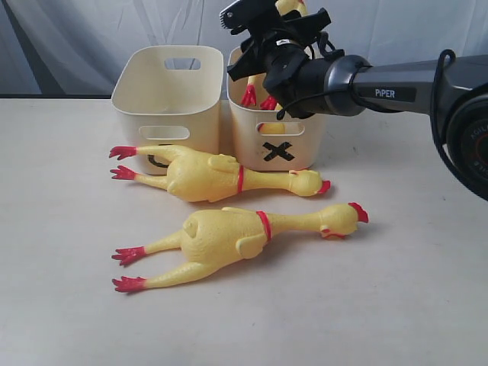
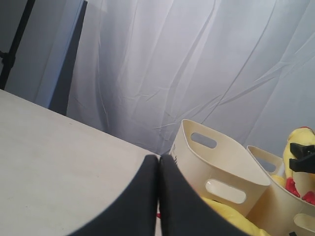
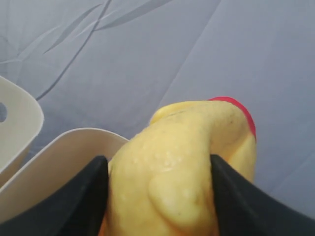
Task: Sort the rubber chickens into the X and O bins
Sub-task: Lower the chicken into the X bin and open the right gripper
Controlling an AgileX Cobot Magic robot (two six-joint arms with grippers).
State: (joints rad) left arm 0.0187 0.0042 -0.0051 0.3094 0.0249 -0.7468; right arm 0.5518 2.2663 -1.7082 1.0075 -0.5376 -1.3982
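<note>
The left end effector (image 2: 158,196) sits high over the table (image 1: 396,305), tips together. One long chicken (image 1: 236,236) lies nearest, a second long chicken (image 1: 213,177) just behind it. Beyond, over the X bin (image 1: 305,145), the right end effector (image 3: 158,191) clamps a smaller chicken (image 3: 182,147), its feet dangling inside.

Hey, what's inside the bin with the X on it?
The right gripper, jaws clamped, holds a small rubber chicken feet-first, its red feet just inside the rim of the X bin. Something yellow shows through the handle slot. The front wall and arm hide the rest.

left gripper (image 2: 158,162) closed; right gripper (image 3: 156,164) raised, jaws clamped
</note>
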